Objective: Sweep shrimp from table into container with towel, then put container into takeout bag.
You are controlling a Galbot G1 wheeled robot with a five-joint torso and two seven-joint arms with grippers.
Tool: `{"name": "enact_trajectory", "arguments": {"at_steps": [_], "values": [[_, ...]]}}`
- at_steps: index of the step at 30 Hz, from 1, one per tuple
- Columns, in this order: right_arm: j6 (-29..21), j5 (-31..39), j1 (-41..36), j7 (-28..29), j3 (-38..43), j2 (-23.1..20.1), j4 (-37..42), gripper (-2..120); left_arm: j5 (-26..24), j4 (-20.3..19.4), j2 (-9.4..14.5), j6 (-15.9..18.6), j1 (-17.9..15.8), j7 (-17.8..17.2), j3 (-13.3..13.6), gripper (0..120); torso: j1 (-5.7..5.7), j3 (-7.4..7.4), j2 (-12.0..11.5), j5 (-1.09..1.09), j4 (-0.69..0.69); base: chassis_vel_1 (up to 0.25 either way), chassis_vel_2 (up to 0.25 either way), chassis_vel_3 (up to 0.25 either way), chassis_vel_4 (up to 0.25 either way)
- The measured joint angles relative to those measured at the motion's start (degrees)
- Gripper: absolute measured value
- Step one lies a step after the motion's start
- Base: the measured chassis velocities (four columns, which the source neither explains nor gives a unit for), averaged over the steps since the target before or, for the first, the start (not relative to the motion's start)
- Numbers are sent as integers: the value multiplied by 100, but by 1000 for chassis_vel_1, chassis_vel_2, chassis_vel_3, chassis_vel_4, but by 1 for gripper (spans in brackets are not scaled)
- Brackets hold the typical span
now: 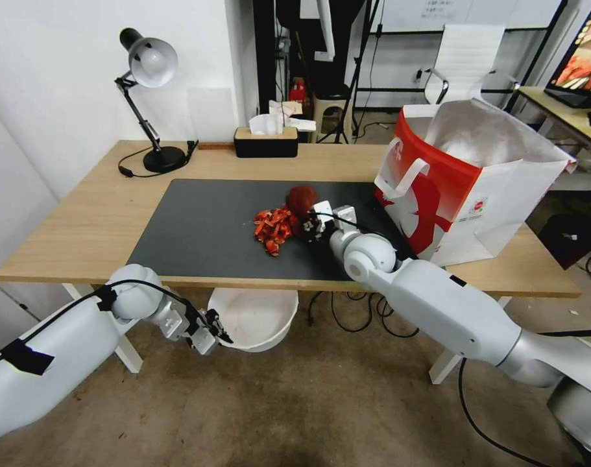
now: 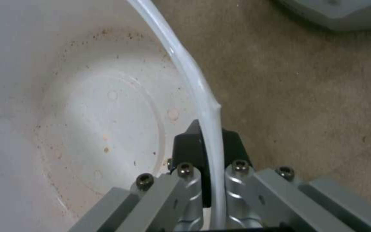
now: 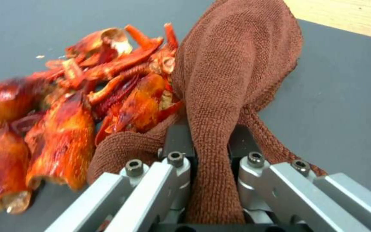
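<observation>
Two grippers at work, both clamped. My right gripper (image 3: 211, 145) pinches the towel (image 3: 233, 74), a soft rust-red cloth bunched between the jaws, its loose end pressed against the shrimp (image 1: 274, 228) on the dark mat (image 1: 198, 227) of the table (image 1: 81, 220). Shrimp: many glossy shell pieces, light and rigid, I judge likely to skid and scatter; the limp towel will fold over them unless I keep it low and broad. My left gripper (image 2: 209, 145) nips the rim of the container (image 2: 108, 106), held below the table's near edge. Container: thin white plastic, its rim bowing at the pinch; light now, best gripped on the rim. Takeout bag (image 1: 470, 181): stands open on the table's right end.
</observation>
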Motion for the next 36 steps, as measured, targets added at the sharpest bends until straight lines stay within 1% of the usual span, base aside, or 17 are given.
{"name": "enact_trajectory", "arguments": {"at_steps": [1,2,5,6,10,22,30,36], "values": [[-57,52,10,70,-85,-108,163,7,-5,0,3,1,18,-14,-54,0,1,0,0,1,1,0,0,0,0],[-57,52,10,70,-85,-108,163,7,-5,0,3,1,18,-14,-54,0,1,0,0,1,1,0,0,0,0],[-88,122,2,39,-195,-327,423,7,-23,0,5,12,26,-28,-112,0,1,0,0,0,0,0,0,0,0],[-88,122,2,39,-195,-327,423,7,-23,0,5,12,26,-28,-112,0,1,0,0,0,0,0,0,0,0],[-89,170,-62,-206,-275,-579,756,7,-52,-4,20,35,-12,-41,-124,0,1,0,0,0,-3,0,0,0,0],[-89,193,-201,-350,-368,-831,1170,7,-62,-64,23,131,-38,-94,-117,0,1,0,0,1,0,0,0,0,0],[-88,192,-316,-359,-386,-991,1413,7,-57,-113,27,161,-27,-149,-130,0,1,0,0,0,-1,0,0,0,0],[-90,192,-364,-350,-380,-1047,1529,7,-26,-271,88,232,35,-152,-162,0,0,0,-1,0,-1,0,0,0,0]]}}
